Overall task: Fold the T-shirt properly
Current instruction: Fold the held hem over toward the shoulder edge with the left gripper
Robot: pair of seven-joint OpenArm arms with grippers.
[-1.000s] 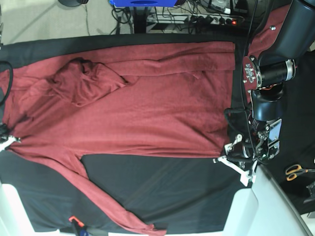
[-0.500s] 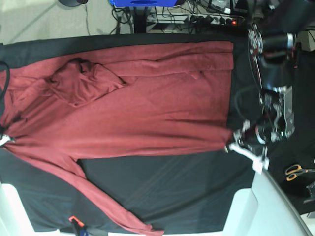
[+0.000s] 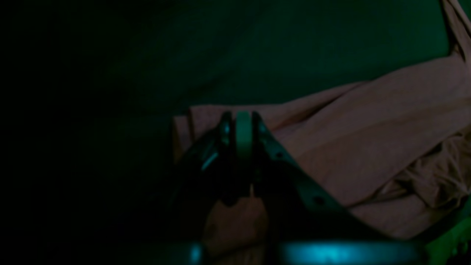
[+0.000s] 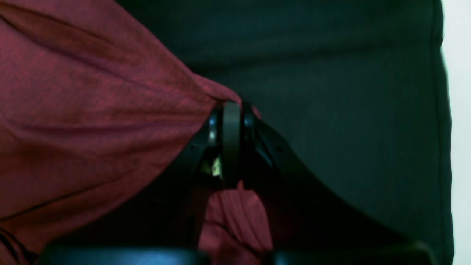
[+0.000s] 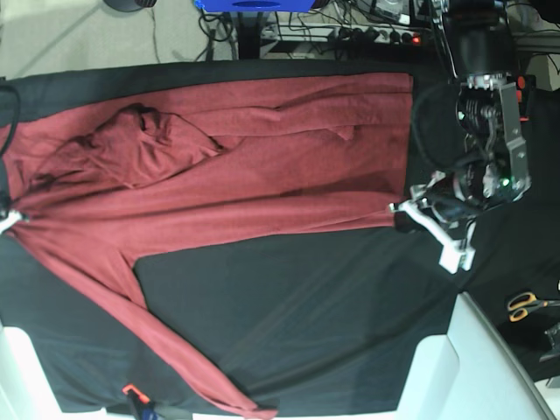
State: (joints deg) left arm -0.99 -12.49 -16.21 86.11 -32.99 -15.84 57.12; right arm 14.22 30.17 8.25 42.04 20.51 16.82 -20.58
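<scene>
The rust-red T-shirt lies spread across the black table cloth, with one long sleeve trailing toward the front edge and a bunched fold at its upper left. My left gripper is shut on the shirt's near hem corner at the right. In the left wrist view the left gripper pinches the T-shirt. My right gripper holds the near shoulder corner at the far left edge. In the right wrist view the right gripper is shut on the T-shirt, which pulls taut from it.
Scissors with orange handles lie at the right beside the table. A small orange item sits at the front left edge. Cables and a power strip run along the floor behind the table. White table corners show at the front.
Both grippers have moved toward the far side of the table, dragging the shirt's near edge with them. The body now lies narrower and the trailing sleeve has shifted back.
</scene>
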